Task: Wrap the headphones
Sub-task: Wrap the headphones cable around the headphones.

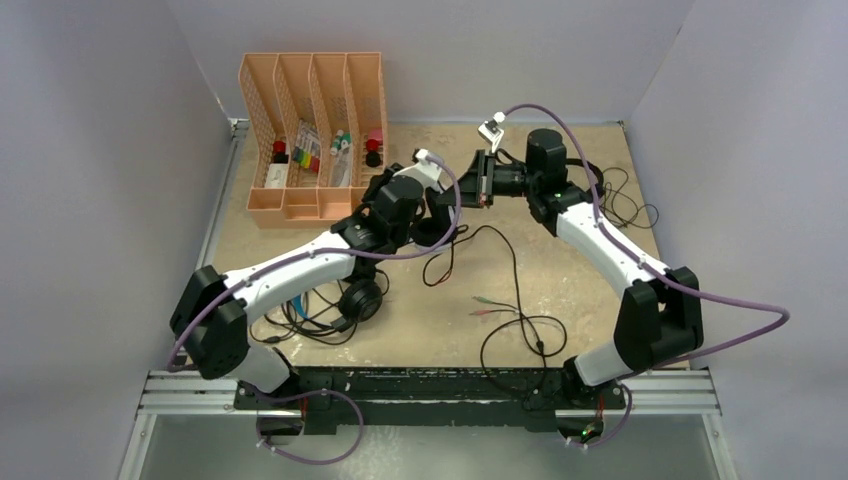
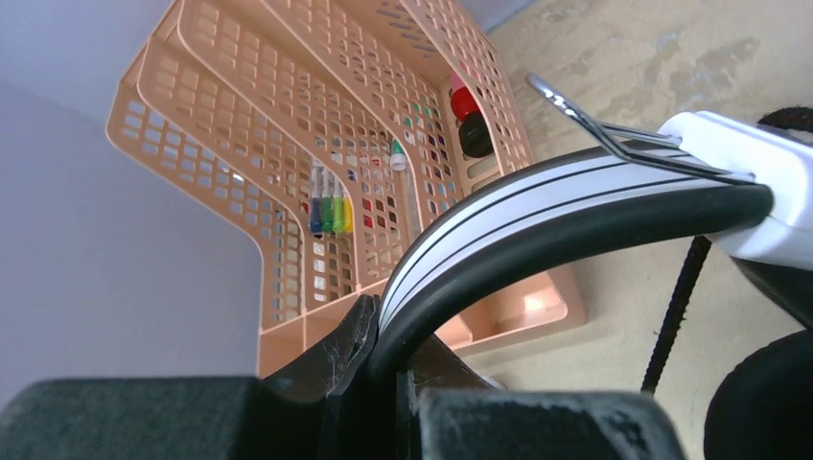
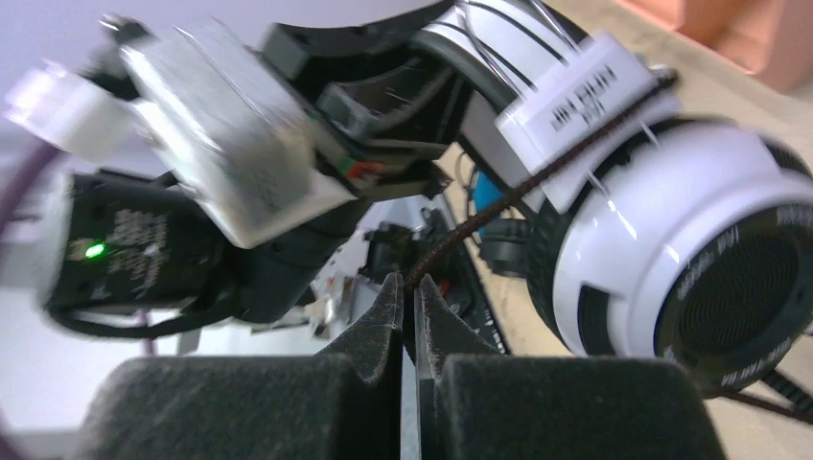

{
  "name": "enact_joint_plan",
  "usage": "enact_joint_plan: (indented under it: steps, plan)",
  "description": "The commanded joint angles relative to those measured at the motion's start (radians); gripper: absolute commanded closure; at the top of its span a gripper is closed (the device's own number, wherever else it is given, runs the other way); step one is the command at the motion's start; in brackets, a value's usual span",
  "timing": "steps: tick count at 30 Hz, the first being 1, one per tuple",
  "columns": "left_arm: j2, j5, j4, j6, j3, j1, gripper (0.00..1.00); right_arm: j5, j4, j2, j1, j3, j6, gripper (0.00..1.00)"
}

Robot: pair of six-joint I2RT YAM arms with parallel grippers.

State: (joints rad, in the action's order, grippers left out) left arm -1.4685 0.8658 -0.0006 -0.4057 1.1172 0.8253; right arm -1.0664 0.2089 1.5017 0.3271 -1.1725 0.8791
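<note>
My left gripper (image 1: 408,203) is shut on the headband (image 2: 537,206) of the white-and-black headphones (image 1: 440,215) and holds them above the table's middle. My right gripper (image 1: 484,182) faces them from the right and is shut on their thin braided cable (image 3: 499,196), close to the white earcup (image 3: 671,259). The cable's loose length (image 1: 515,290) trails over the table towards the front. A black headset with a bit of blue (image 1: 360,298) lies under my left arm. A slim black headset (image 1: 590,180) lies behind my right arm, mostly hidden.
An orange four-slot organiser (image 1: 315,135) with small coloured items stands at the back left, close to my left gripper; it also shows in the left wrist view (image 2: 316,144). Loose black cables (image 1: 625,205) spread at the back right. Grey walls close in three sides of the table.
</note>
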Motion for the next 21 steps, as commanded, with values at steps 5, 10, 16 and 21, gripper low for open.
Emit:
enact_joint_plan:
  steps: [5, 10, 16, 21]
  plan:
    - [-0.066, 0.202, -0.035, 0.447, 0.206, -0.007, 1.00, 0.267, 0.110, -0.163, 0.058, 0.121, -0.043, 1.00]
    - [-0.070, 0.125, -0.129, 0.616, 0.279, -0.008, 1.00, 0.384, 0.143, -0.206, 0.090, 0.175, -0.156, 1.00]
    - [-0.062, 0.063, -0.215, 0.735, 0.353, -0.007, 1.00, 0.471, 0.134, -0.222, 0.127, 0.201, -0.254, 0.97]
    - [-0.047, 0.059, -0.258, 0.757, 0.398, -0.007, 1.00, 0.452, 0.122, -0.278, 0.141, 0.252, -0.316, 0.83]
